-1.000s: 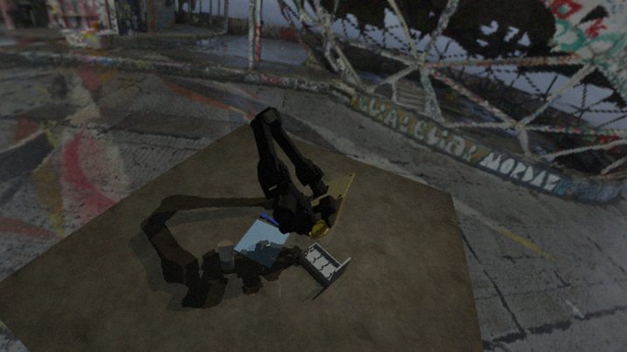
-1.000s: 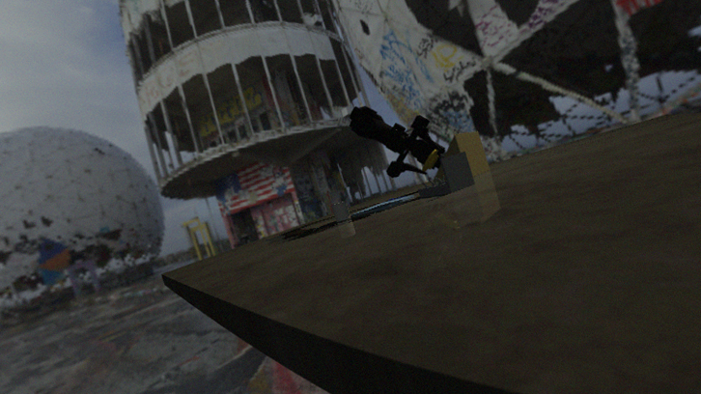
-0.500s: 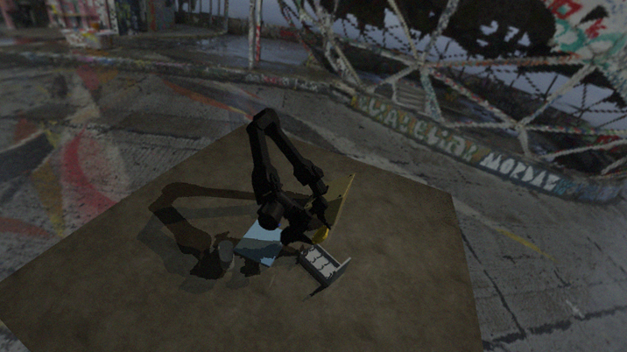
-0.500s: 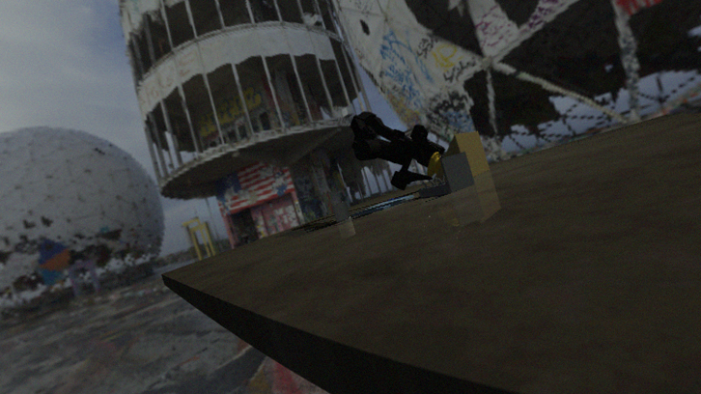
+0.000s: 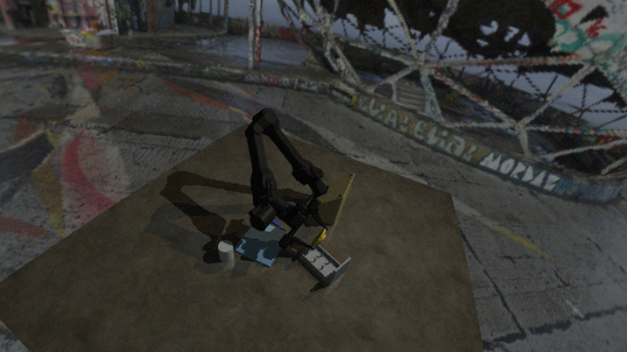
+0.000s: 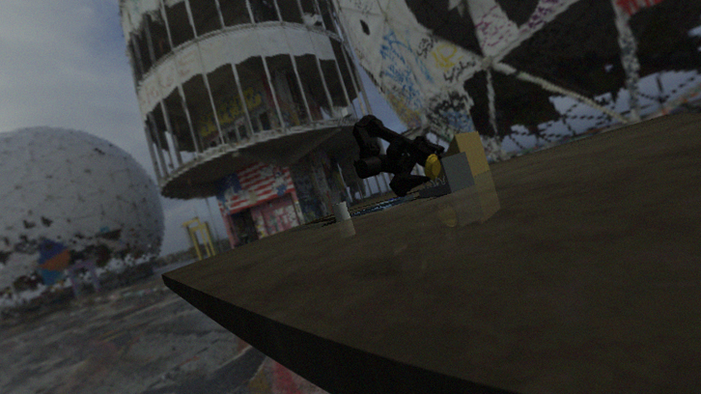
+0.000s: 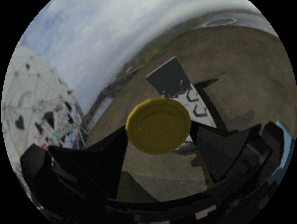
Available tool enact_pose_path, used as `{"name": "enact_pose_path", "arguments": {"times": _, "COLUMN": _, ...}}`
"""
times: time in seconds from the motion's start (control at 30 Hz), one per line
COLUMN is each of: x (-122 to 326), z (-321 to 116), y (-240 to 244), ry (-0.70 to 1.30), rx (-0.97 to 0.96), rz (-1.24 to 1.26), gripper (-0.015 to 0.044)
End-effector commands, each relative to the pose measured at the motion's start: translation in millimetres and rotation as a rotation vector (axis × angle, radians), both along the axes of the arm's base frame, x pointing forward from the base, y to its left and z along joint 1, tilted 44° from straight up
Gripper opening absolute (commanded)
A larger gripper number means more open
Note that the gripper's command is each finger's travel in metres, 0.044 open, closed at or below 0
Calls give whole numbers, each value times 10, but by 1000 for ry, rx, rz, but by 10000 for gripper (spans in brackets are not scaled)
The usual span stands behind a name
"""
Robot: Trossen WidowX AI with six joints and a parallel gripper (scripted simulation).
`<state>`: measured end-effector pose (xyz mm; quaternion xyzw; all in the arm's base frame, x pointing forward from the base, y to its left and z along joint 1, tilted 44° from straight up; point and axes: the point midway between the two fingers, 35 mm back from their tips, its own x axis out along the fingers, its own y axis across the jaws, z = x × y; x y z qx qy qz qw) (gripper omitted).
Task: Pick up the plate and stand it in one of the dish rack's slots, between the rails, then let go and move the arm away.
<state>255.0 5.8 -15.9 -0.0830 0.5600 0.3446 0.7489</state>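
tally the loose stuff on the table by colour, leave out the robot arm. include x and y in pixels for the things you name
Yellow: 2 (the plate [image 5: 320, 236] [image 6: 432, 166] [image 7: 158, 126], the upright panel [image 5: 342, 207] [image 6: 472, 152])
White: 1 (the small cylinder [image 5: 226, 251] [image 6: 342, 210])
Grey and white: 1 (the dish rack [image 5: 341, 271] [image 6: 458, 172] [image 7: 169, 78])
Light blue: 1 (the flat sheet [image 5: 246, 248])
Dark blue: 1 (the small item at the sheet's edge [image 5: 276, 223])
Total: 6
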Motion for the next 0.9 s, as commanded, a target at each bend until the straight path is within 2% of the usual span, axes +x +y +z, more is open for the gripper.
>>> {"name": "enact_pose_path", "arguments": {"times": 0.0, "x": 2, "z": 11, "y": -28, "ry": -106, "rx": 35, "rz": 64, "gripper": 0}}
{"name": "enact_pose_path", "arguments": {"times": 0.7, "x": -66, "z": 141, "y": -221, "ry": -698, "rx": 18, "rz": 365, "gripper": 0}}
{"name": "enact_pose_path", "arguments": {"times": 0.87, "x": -71, "z": 148, "y": -227, "ry": -718, "rx": 13, "rz": 374, "gripper": 0}}
